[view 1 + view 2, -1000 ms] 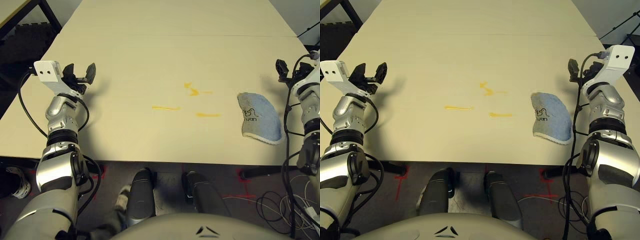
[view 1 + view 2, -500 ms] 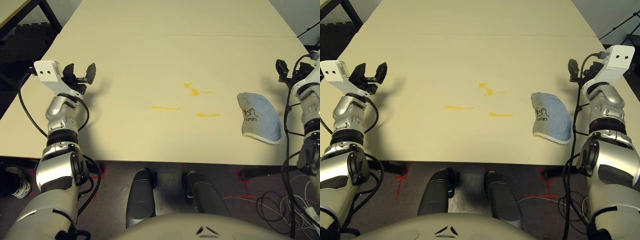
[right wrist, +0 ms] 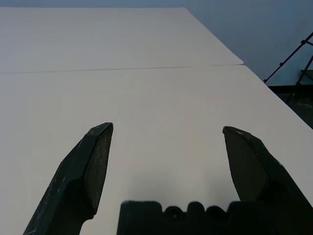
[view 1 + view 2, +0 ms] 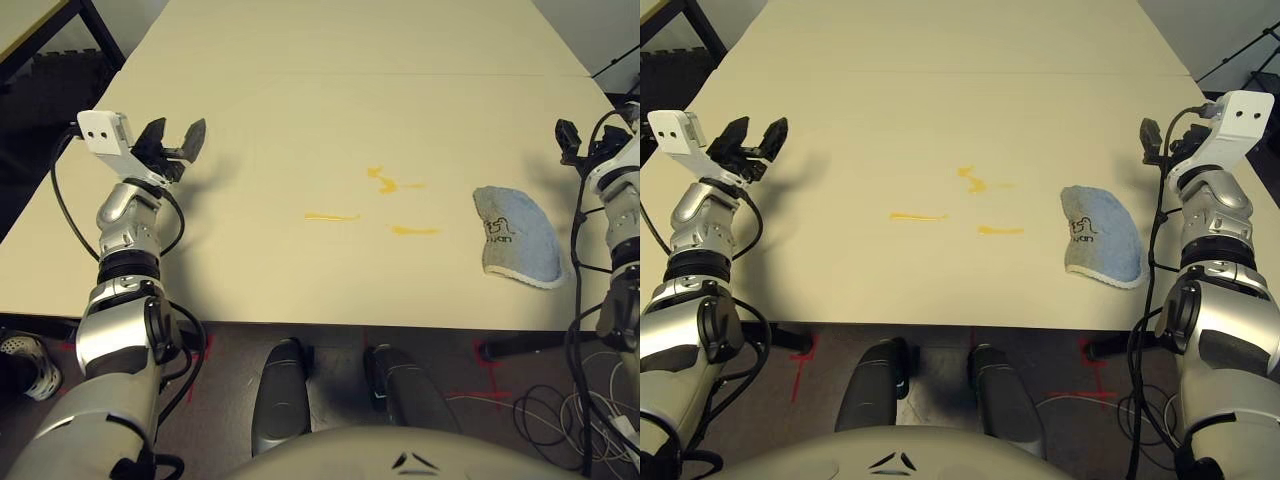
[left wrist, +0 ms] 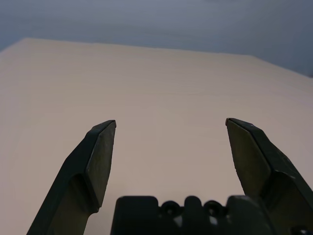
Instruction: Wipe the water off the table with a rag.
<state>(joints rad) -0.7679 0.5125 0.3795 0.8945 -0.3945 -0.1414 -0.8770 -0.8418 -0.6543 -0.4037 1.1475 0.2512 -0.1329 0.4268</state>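
Observation:
The light-blue rag (image 4: pixel 518 235) lies flat on the right side of the cream table (image 4: pixel 300 120), lettering up. The water shows as thin yellow-orange marks near the table's middle: a squiggle (image 4: pixel 384 181), a streak (image 4: pixel 331 216) to its left and another streak (image 4: pixel 415 231) nearer the front. My left gripper (image 4: pixel 178 134) hovers open over the table's left part, far from the streaks, with nothing between its fingers (image 5: pixel 100 152). My right gripper (image 4: pixel 1155 142) stands open at the right edge, just behind the rag and apart from it, its fingers (image 3: pixel 93 161) spread over bare tabletop.
A faint seam (image 4: pixel 350 74) crosses the table behind the streaks. Dark table legs (image 4: pixel 100 30) show at the far left. Cables (image 4: pixel 540 410) lie on the floor at the right, and a shoe (image 4: pixel 25 362) shows at the lower left.
My left gripper has moved a little forward and toward the middle of the table. The right gripper, the rag and the streaks are where they were.

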